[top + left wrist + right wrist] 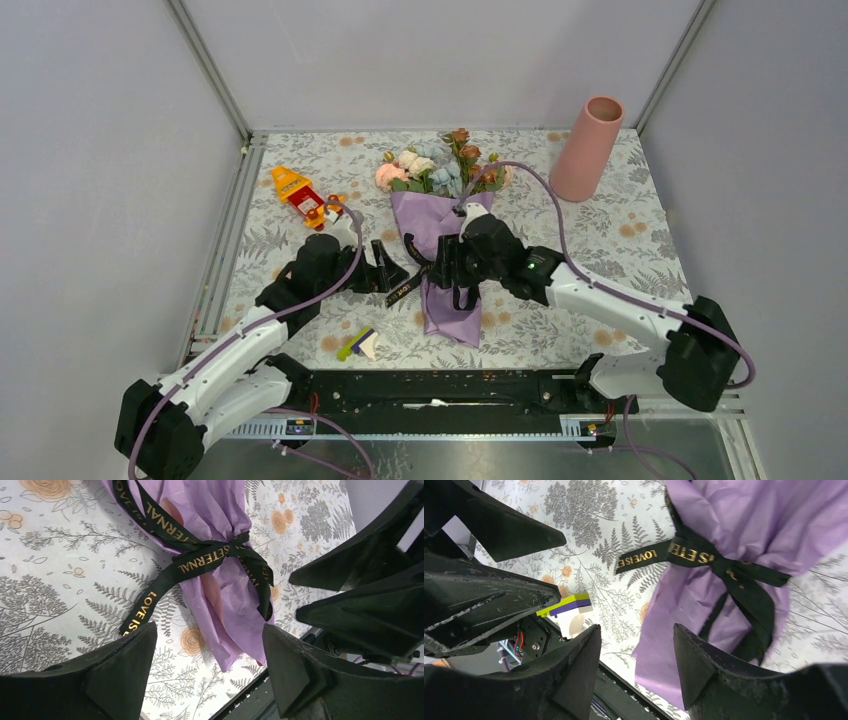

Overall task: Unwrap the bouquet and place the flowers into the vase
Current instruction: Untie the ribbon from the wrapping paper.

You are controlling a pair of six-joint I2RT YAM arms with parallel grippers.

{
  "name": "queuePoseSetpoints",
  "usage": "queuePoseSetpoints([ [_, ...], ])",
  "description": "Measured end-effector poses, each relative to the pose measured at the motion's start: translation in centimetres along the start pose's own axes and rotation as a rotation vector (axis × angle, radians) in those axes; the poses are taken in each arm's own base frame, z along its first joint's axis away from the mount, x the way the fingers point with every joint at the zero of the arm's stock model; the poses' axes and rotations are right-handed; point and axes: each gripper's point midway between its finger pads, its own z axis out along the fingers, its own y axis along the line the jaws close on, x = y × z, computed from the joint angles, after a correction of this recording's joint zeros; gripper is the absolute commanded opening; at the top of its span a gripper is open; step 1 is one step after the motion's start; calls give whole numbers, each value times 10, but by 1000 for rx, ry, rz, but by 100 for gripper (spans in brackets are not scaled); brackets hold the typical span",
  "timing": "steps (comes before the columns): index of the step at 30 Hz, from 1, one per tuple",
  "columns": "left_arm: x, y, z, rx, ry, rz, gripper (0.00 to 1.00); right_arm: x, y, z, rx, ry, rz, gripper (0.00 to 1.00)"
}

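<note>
The bouquet (443, 225) lies along the middle of the table, its purple paper (220, 510) tied with a black ribbon bow (200, 555). Its flowers (432, 168) point to the far side. The pink vase (590, 148) stands upright at the far right. My left gripper (392, 272) hovers open just left of the tied waist, nothing between its fingers (117, 675). My right gripper (448, 278) is open over the bouquet's lower part, its jaws apart and empty above the paper's edge (704, 645). The ribbon (704, 555) stays knotted, one lettered tail lying on the cloth.
A red and yellow toy (305, 197) lies at the far left. A small lime, purple and white block (358, 345) sits near the front edge. The black base rail (450, 390) runs along the near side. Grey walls close in left, right and back.
</note>
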Motion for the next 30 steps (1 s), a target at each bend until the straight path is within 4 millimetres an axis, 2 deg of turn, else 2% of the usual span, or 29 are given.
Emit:
queuePoseSetpoints([
  [3,1,-5,4,30,12,6,80,-7,-10,-15,43,-44,-3,69],
  [6,7,-12,11,63,40,12,79,-6,-34,-24,103,-58,5,69],
  [11,38,-38,29,126,148,34,78,18,-92,-23,210,-2,84,69],
  [13,47,-49,33,154,173,36,77,31,-104,-22,221,34,108,68],
  [17,62,-72,43,208,211,23,74,50,-107,-19,196,86,131,65],
  [20,65,-79,48,210,218,10,74,55,-106,-16,176,94,137,62],
  [22,59,-77,49,186,194,9,75,56,-106,-15,174,94,139,60],
  [26,41,-63,49,132,134,-2,75,57,-108,-11,175,95,138,41],
  [30,20,-50,45,95,71,-16,75,59,-110,-7,179,105,135,40],
])
